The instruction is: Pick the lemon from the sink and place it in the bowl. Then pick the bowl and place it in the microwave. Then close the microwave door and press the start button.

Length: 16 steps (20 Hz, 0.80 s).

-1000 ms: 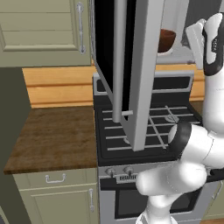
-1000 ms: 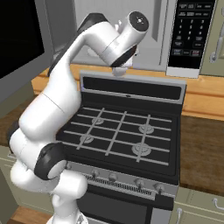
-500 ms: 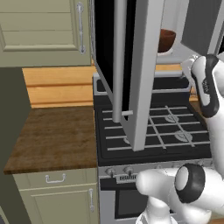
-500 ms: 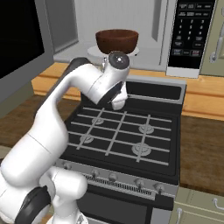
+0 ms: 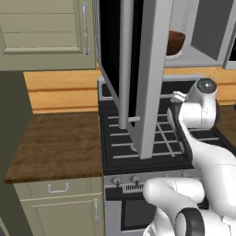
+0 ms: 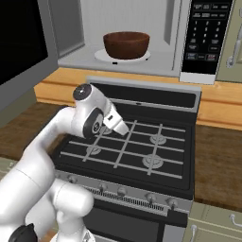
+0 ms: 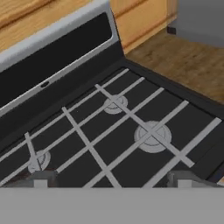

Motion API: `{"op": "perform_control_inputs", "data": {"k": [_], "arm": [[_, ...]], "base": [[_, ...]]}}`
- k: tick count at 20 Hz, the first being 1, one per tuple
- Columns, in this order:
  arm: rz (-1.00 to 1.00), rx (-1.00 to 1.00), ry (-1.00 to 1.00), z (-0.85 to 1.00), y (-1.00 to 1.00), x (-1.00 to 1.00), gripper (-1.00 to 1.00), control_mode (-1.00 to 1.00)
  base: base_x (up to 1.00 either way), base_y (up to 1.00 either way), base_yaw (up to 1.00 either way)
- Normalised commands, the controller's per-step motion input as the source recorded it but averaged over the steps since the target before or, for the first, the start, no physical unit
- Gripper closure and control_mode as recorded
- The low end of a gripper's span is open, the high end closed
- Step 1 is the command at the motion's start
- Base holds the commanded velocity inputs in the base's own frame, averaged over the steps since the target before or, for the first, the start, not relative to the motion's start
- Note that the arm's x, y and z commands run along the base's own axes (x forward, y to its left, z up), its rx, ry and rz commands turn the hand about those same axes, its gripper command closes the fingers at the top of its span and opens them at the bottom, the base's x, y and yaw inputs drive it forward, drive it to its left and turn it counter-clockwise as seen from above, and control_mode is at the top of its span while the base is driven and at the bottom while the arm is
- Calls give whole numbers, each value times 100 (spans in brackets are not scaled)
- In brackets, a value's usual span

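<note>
One round, deep reddish-brown wooden-looking bowl (image 6: 126, 44) sits upright, mouth up, on a pale round plate (image 6: 101, 55) inside the one silver-grey box microwave (image 6: 142, 66); whether anything lies in the bowl cannot be told. The single wide silver-framed microwave door (image 5: 138, 78) with black glass stands swung open, its edge toward the camera and its vertical bar handle (image 5: 125, 69) hanging over the black gas stove (image 6: 137, 151). Four round burners show on the stove grates. The white arm bends low over the stove, well below the microwave, its hand tilted down toward the grates. The two dark fingers (image 7: 43, 178) stand wide apart in the hand view, holding nothing. Brown wooden worktop (image 5: 55, 147) flanks the stove on both sides.
</note>
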Motion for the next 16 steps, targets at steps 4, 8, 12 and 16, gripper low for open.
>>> {"op": "perform_control_inputs", "data": {"k": [4, 8, 12, 16], "arm": [[0, -50, 5, -32, 2, 0, -100, -100], [0, -51, 0, 0, 4, 16, -100, -100], [-1, -51, 0, 0, 11, 23, -100, -100], [-8, -45, -3, 0, 24, 8, -100, -100]], "base": [[0, 0, 0], [0, 0, 0], [0, 0, 0], [0, 0, 0]]}}
